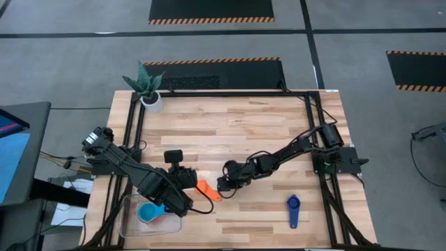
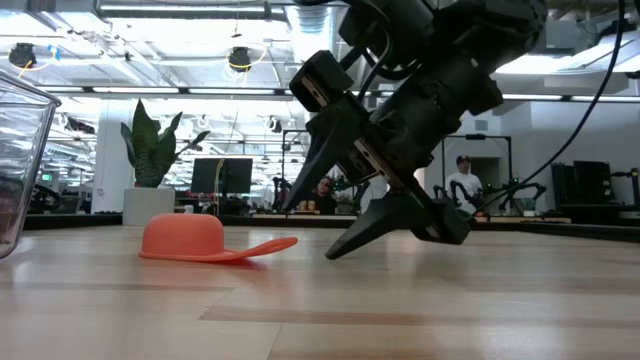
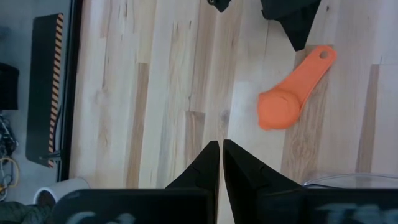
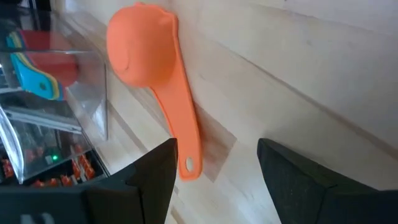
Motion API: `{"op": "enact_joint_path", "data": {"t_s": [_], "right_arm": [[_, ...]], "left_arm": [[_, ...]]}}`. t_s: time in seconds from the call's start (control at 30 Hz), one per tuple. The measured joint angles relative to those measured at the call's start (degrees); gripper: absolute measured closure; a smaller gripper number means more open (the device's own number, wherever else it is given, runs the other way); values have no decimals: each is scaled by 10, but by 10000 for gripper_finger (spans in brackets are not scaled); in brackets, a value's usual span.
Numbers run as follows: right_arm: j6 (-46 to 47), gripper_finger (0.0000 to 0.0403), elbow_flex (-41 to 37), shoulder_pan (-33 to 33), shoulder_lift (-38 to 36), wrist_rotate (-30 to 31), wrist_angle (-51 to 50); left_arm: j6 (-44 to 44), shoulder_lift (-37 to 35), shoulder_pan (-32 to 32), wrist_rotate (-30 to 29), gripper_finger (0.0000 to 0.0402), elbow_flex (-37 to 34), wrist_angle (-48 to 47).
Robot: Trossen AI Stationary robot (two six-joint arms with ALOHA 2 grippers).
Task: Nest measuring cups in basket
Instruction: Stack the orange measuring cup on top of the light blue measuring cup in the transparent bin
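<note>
The orange-red measuring cup [image 1: 207,189] lies upside down, its rim on the table [image 2: 185,238] and its flat handle [image 4: 182,124] pointing at my right gripper. My right gripper [image 1: 223,185] [image 4: 217,155] is open and low over the table, just beyond the handle's free end; in the low view its fingers hang slanting down [image 2: 312,230]. My left gripper [image 3: 221,149] is shut and hovers above bare wood beside that cup, close to the basket. The clear basket [image 1: 129,222] [image 4: 87,93] holds a light blue cup [image 1: 148,212] with others under it. A dark blue cup [image 1: 293,210] lies apart.
A white plant pot [image 1: 150,99] stands at the table's far left corner. Black frame rails [image 1: 315,125] run along the table's left and right sides. Bare wood lies in the far half and between the two loose cups. People show in the room beyond [image 2: 462,185].
</note>
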Motion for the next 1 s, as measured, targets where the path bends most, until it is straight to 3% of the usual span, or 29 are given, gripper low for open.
{"op": "enact_joint_path", "data": {"t_s": [0.43, 1.0], "right_arm": [[19, 149, -1, 23, 0, 15, 33], [68, 149, -1, 45, 0, 81, 49]], "left_arm": [[-1, 0, 0, 1, 391, 0, 0], [-2, 0, 0, 0, 391, 0, 0]]}}
